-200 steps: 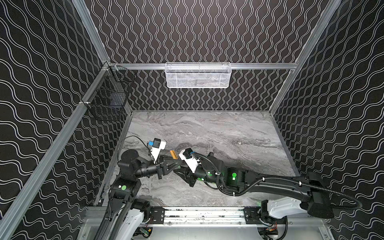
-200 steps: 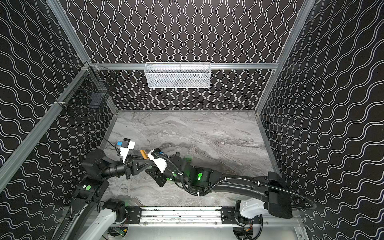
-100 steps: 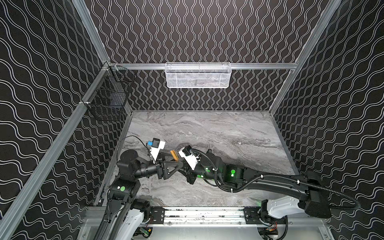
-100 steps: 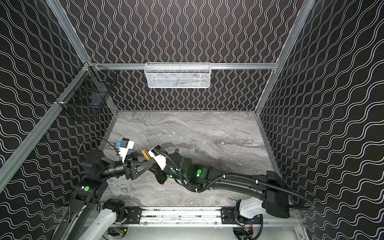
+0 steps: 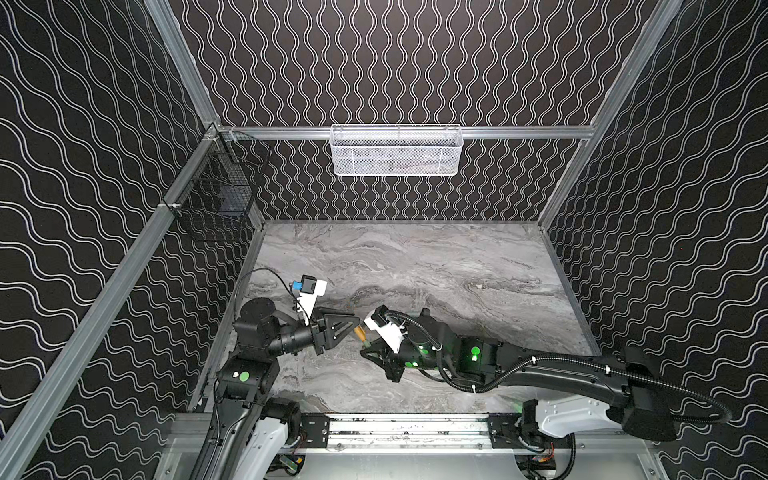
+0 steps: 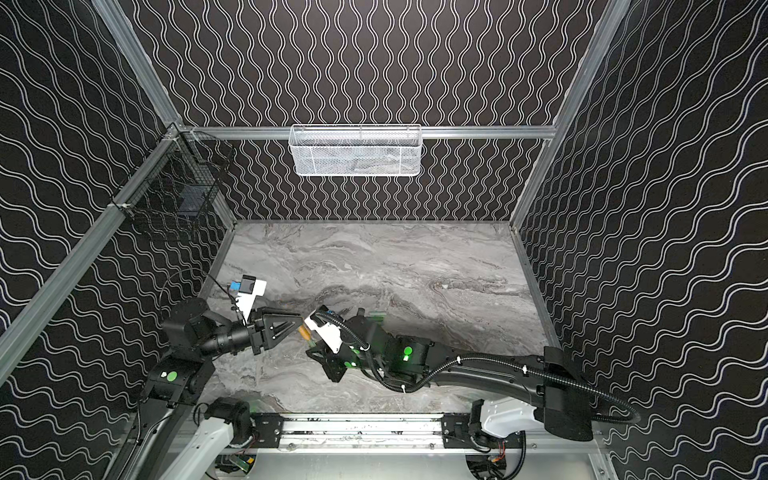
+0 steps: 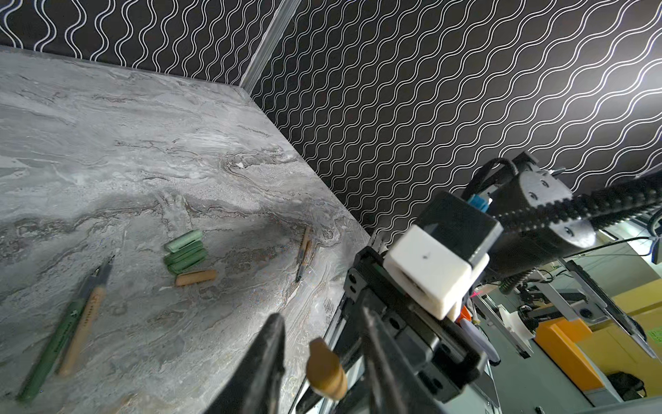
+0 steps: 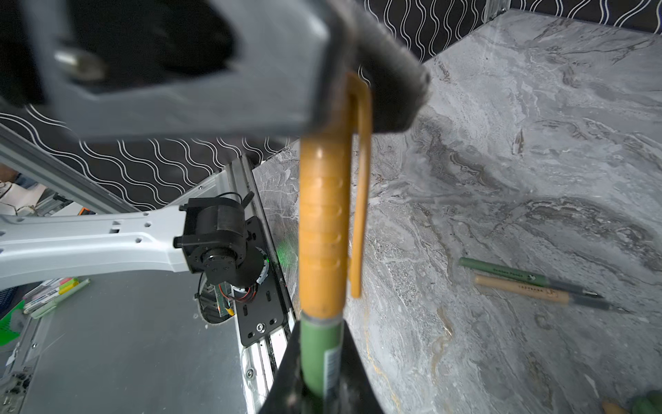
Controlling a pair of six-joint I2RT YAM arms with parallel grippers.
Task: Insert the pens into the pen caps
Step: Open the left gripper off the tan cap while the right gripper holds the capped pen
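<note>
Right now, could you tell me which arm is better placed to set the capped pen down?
Right: the right gripper is shut on the green pen; the left gripper stands open around its orange cap, gripping nothing.

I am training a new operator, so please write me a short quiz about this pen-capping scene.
1. True or false: the right hand grips a green pen that wears an orange cap.
2. On the table, what lies beside the loose green pen? A) an orange-tan pen B) a white cap C) scissors
3. Which hand stands around the cap's free end?
Key: 1 true; 2 A; 3 the left hand.
</note>
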